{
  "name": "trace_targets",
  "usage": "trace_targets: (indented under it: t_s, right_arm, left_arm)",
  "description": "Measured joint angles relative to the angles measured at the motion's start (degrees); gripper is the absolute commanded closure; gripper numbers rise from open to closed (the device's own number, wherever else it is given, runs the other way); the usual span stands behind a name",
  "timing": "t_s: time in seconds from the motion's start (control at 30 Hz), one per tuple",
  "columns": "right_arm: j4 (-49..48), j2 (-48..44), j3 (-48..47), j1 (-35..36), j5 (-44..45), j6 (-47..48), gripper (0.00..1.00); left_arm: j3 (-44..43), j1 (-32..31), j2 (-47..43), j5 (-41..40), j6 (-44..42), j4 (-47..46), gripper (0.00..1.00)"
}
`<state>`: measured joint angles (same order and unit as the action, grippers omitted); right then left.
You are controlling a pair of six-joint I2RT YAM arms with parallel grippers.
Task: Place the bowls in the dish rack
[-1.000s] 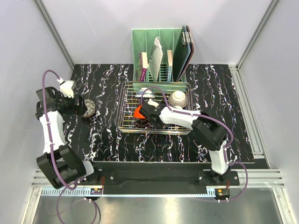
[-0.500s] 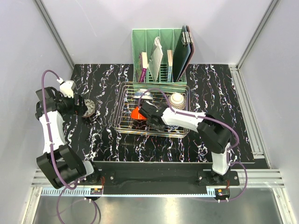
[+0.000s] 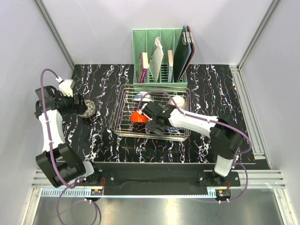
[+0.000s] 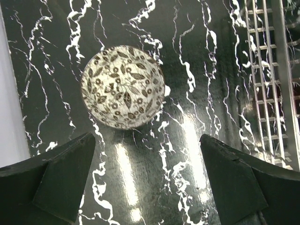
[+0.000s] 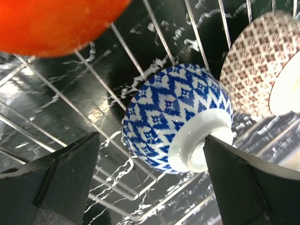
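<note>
Now left end effector [image 4: 147, 140] spread near floral bowl [image 4: 123, 86] — right end effector [image 5: 151, 140] spread inside dish rack [image 3: 124, 122].

Bare table [image 4: 140, 178] surrounds the leaf-patterned bowl [image 4: 123, 86]; inside the dish rack [image 5: 127, 49], 4 bowls [image 5: 178, 117] crowd together.

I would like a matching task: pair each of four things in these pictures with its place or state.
Things:
1. leaf-patterned bowl
2. blue zigzag bowl
3. green organizer
4. left end effector

Place or state:
A. behind the rack
B. open, holding nothing
C. inside the rack
D. on the table, left of the rack

Pairs: 1-D, 2-C, 3-A, 4-B
</note>
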<state>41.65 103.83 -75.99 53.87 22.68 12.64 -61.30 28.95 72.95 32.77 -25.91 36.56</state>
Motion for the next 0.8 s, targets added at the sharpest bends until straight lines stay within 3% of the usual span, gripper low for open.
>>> trace_targets:
  t_s: [0.2,0.47,0.63,0.67,0.8]
  right_arm:
    - [0.59,-3.30,-0.33,-2.73,-9.01,1.31,0.00]
    - [0.59,-3.69,-1.36,-3.98,-13.88,2.91,0.02]
    - [-1.49,-3.69,-1.36,-6.23,-16.79,3.72,0.20]
    - [-2.08,-3.69,-1.38,-6.93,-17.33,3.89,0.28]
    - [-3.80,-3.63,-2.32,-10.25,-19.12,4.59,0.46]
  left_arm:
    - [-2.60,0.00,5.11,-1.90,2.49,-1.95,0.01]
    - [-3.13,0.02,12.13,-6.54,4.92,-5.20,0.01]
    - [-3.10,0.04,13.31,-8.85,4.98,-6.93,0.01]
    - [-3.10,0.04,13.33,-9.20,4.98,-7.08,0.01]
    - [-3.06,0.04,13.35,-10.23,4.96,-7.98,0.01]
